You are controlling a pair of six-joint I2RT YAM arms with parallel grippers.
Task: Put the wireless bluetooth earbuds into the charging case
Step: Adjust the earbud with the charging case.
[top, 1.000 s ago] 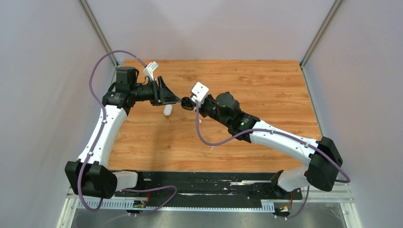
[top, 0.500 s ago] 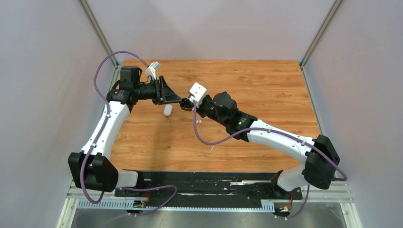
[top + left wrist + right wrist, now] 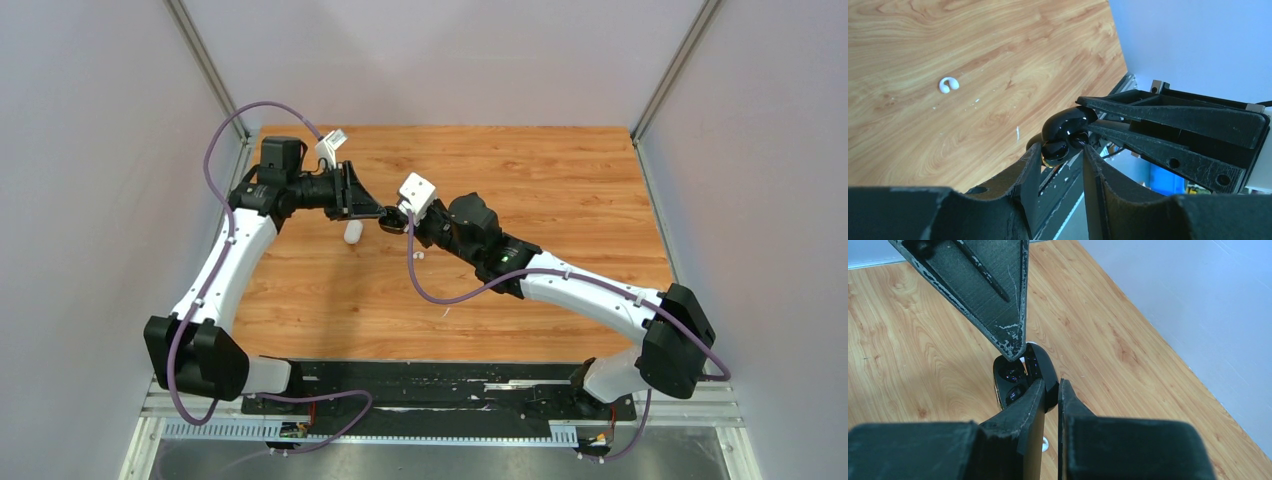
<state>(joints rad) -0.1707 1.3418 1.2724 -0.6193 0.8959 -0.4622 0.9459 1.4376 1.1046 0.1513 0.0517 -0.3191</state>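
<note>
A: What is the right tool (image 3: 1052, 385) doing?

B: It is clenched on the raised lid of the open black charging case (image 3: 1045, 365) and holds it off the tabletop (image 3: 560, 190). Two glossy shapes sit in the case's wells. They look like black earbuds (image 3: 1012, 374).

A: And the left tool (image 3: 1062, 150)?

B: It meets the case from the opposite side, with a finger on either side of the lower half. The fingers stand a little apart. I cannot tell whether they pinch the case or only flank it.

A: How much room is there around the case?

B: Broad wood runs right of the case and behind it to the enclosure walls (image 3: 740, 200). To its left are the left wrist and then the side wall, so that side is tighter. A white charging case (image 3: 352, 232) lies on the wood just left of the black case, under the left tool. A white earbud (image 3: 420, 256) lies just right of the black case, toward the arm bases.

A: Is anything hard to read?

B: In the right wrist view, a left finger covers the case's top edge, and the white case is only a sliver behind it. The seated earbuds show as little more than reflections.

A: What changed in the last second?

B: The left tool stood wider then, clear of the case to its left. It has since narrowed and closed in on the case. The right tool drifted slightly left, and the white case has not moved.
</note>
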